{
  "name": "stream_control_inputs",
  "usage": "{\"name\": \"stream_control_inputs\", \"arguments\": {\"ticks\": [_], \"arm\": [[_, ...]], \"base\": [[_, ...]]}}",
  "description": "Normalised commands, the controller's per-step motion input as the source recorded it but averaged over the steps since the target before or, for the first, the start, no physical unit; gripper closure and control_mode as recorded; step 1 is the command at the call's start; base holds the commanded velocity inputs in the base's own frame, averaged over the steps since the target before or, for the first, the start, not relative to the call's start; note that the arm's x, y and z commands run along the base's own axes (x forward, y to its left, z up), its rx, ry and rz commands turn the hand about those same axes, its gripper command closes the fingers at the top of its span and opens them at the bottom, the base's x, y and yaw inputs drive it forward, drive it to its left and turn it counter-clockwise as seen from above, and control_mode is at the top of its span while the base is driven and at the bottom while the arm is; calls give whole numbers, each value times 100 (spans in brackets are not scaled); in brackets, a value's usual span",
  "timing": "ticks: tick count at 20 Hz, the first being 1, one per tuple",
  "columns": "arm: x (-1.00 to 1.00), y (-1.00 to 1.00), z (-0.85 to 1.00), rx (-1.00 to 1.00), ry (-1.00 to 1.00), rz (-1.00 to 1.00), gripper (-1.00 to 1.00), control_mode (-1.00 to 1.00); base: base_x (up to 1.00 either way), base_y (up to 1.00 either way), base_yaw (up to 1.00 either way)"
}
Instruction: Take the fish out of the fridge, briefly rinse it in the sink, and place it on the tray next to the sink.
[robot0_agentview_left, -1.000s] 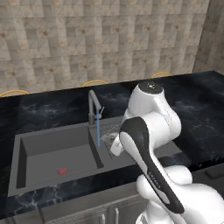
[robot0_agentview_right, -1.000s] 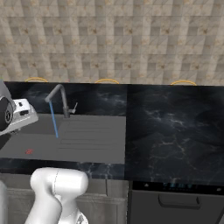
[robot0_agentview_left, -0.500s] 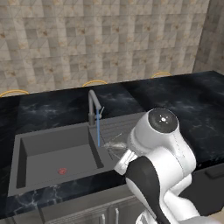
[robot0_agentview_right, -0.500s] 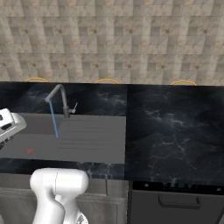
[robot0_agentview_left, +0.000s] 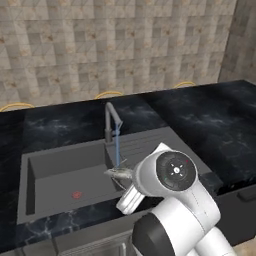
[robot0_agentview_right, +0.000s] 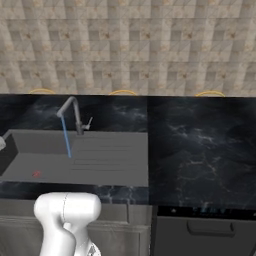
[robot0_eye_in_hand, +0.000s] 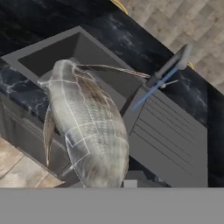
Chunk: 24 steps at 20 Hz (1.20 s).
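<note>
While faucet runs, fish above sink, no writing legible

Open sink basin below, faucet (water running) at its rim.

The fish is seen close up, over the dark bench edge; beyond it the sink, drainboard and running faucet are shown
</note>
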Motion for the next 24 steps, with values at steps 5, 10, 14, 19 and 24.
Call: {"name": "stream_control_inputs", "arguments": {"ticks": [5,10,14,19,24], "arm": [[0,0,0,0,0,0,100,100],[0,0,0,0,0,0,100,100],[0,0,0,0,0,0,100,100],[0,0,0,0,0,0,100,100],[0,0,0,0,0,0,100,100]], "base": [[-37,100,-20],[-100,64,-38],[-93,6,-15],[-5,49,-8],[0,81,-9]]}}
